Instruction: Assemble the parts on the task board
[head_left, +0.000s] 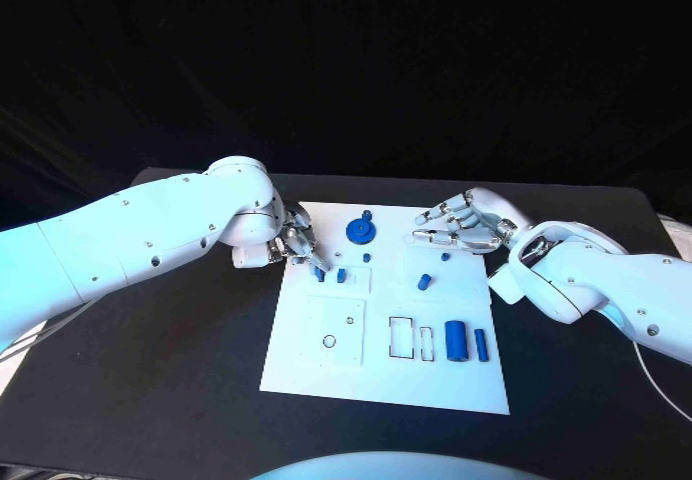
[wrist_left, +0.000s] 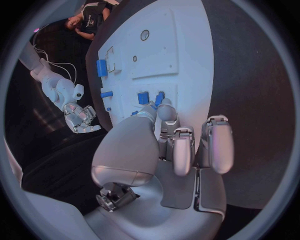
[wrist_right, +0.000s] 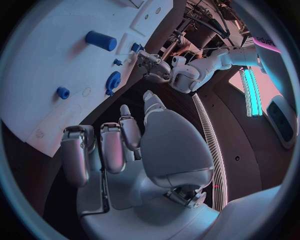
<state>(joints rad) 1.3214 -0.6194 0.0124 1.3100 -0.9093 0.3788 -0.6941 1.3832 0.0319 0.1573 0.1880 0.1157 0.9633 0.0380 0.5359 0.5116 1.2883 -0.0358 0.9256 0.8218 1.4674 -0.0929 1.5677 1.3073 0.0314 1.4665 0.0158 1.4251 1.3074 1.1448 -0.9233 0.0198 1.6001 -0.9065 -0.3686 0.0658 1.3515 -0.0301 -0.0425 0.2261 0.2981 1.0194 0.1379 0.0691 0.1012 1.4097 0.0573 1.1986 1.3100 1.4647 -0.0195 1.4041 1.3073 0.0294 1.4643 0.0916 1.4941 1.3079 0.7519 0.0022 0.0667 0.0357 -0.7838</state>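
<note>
The left hand is nearer — its fingertips pinch one of two small blue parts near the task board's far left corner — while the right hand hovers open, empty.

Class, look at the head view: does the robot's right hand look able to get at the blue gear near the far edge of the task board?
Probably yes. The right hand hovers open over the task board beside the blue gear, with bare board between them. The left hand works at small blue parts on the gear's other side.
</note>
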